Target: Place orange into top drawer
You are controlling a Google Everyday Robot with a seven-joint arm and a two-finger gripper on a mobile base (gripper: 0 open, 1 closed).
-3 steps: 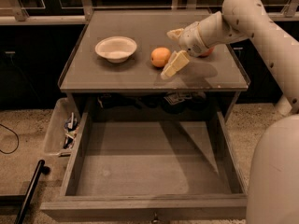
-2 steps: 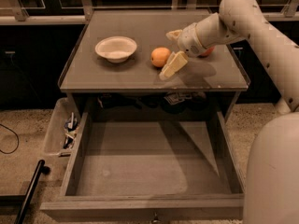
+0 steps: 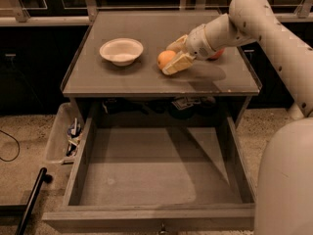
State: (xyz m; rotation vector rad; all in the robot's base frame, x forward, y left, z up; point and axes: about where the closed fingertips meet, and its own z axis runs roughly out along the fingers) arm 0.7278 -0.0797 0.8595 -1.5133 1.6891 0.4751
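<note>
The orange [image 3: 165, 58] is small, round and smooth and rests on the grey table top [image 3: 146, 77], right of centre. My gripper [image 3: 174, 54] reaches in from the right. Its two cream fingers have closed in, one behind the orange and one [image 3: 178, 63] in front of it, so the orange sits between them at their tips. The top drawer [image 3: 146, 180] is pulled fully out below the table, wide and shallow, with a flat bare bottom and a small front knob [image 3: 161, 227].
A white bowl [image 3: 121, 50] stands on the table left of the orange. A red fruit [image 3: 217, 53] is partly hidden behind my wrist. A clear plastic bin [image 3: 66, 136] with small items hangs left of the drawer. A black pole [image 3: 30, 202] lies at bottom left.
My gripper has stayed almost in place, and its fingers have closed in around the orange. The orange, bowl and drawer have not moved.
</note>
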